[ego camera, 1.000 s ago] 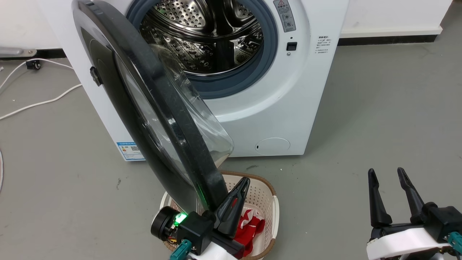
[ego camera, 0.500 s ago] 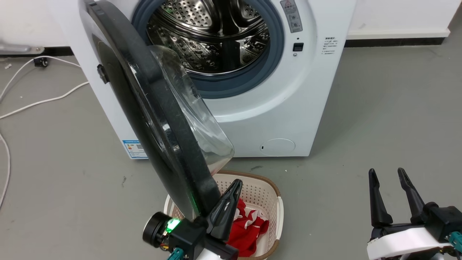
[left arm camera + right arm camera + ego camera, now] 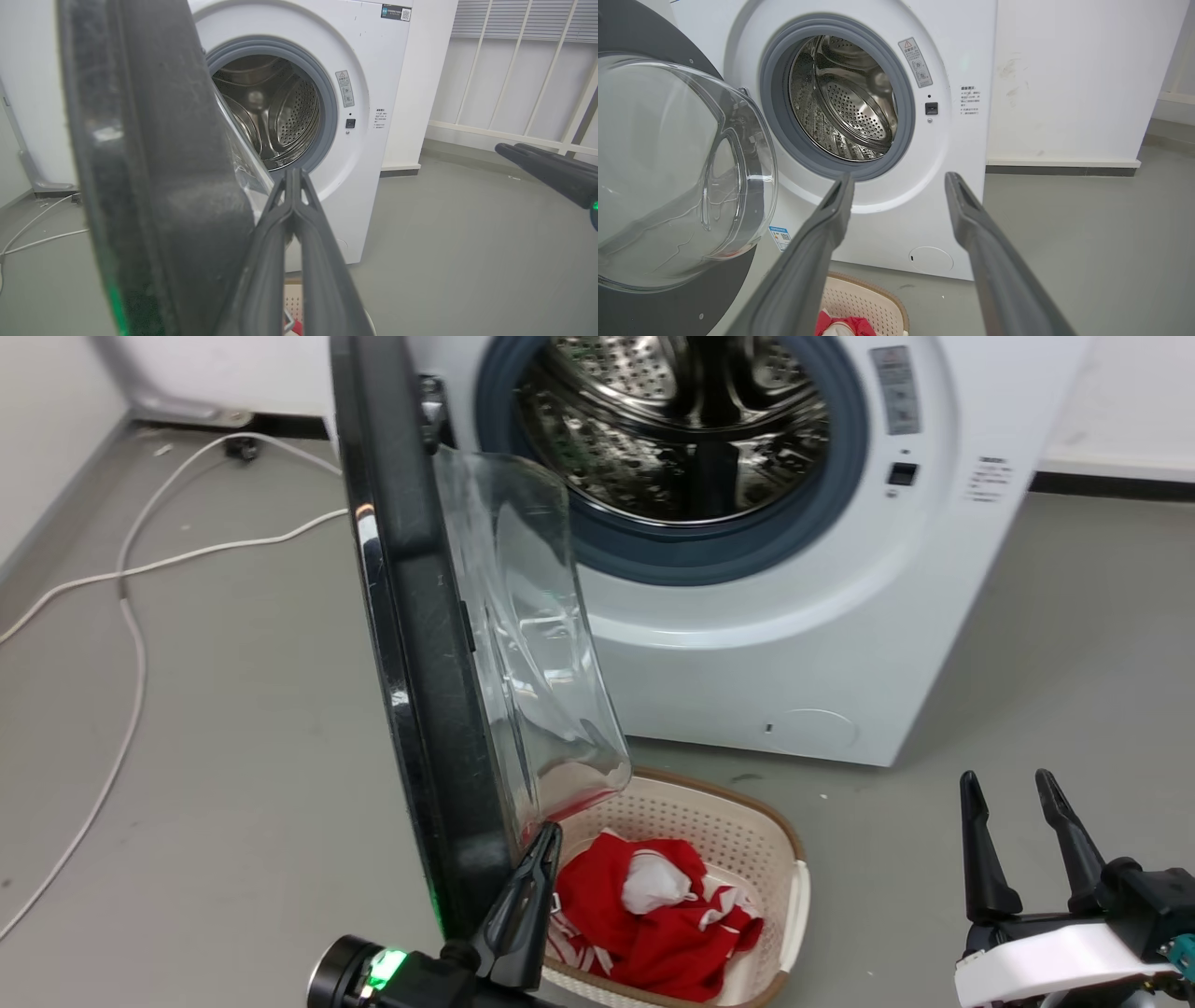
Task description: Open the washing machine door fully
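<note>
Nearest me, the left end effector (image 3: 551,835) is clenched on nothing and tucked against the inner rim of the washing machine door (image 3: 411,663), I'd guess to shove it wider. The door stands about halfway out by the laundry basket (image 3: 747,803). The right end effector (image 3: 1005,779) hangs released, just spare.

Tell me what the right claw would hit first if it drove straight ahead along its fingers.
Probably the washing machine's white front panel, just below the grey rubber ring. The right claw points there with nothing showing between, though depth is hard to judge.
</note>
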`<state>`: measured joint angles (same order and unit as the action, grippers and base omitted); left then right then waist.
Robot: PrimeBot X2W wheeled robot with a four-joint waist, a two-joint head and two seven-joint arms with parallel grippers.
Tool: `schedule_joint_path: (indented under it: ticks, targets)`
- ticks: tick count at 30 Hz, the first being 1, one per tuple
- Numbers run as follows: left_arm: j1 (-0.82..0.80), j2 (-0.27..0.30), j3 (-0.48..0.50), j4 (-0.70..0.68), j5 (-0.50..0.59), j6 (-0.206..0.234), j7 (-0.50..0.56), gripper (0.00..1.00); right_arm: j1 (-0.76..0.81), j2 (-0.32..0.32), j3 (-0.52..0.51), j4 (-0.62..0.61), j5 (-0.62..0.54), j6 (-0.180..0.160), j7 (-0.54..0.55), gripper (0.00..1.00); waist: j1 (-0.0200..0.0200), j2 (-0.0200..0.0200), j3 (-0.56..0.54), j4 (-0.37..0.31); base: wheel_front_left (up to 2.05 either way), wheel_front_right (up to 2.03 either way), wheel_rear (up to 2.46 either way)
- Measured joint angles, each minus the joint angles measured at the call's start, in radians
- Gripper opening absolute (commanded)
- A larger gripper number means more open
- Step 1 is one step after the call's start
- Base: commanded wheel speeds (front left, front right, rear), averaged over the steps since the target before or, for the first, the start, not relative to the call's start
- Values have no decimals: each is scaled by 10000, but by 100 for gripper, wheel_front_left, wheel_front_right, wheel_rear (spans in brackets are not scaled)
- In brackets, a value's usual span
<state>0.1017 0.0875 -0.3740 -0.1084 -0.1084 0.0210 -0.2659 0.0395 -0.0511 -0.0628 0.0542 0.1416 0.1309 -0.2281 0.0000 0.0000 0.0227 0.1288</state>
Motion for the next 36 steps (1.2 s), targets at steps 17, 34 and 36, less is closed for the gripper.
schedule_joint_path:
  ticks: [17,34,36]
  targets:
    - [264,803,2222,8,-740,537,4,0,-40,4,42,-21,-19,2,174,100,1,0,278,1730,0,0,0]
    - [-1650,2211,5143,2011,-1829,244,27,0,-371,4,-25,-71,-52,0,228,100,2,0,849,1345,0,0,0]
    - [-1917,2433,5325,2483,-1881,128,25,0,-417,4,-29,-69,-102,2,230,100,1,0,919,1278,0,0,0]
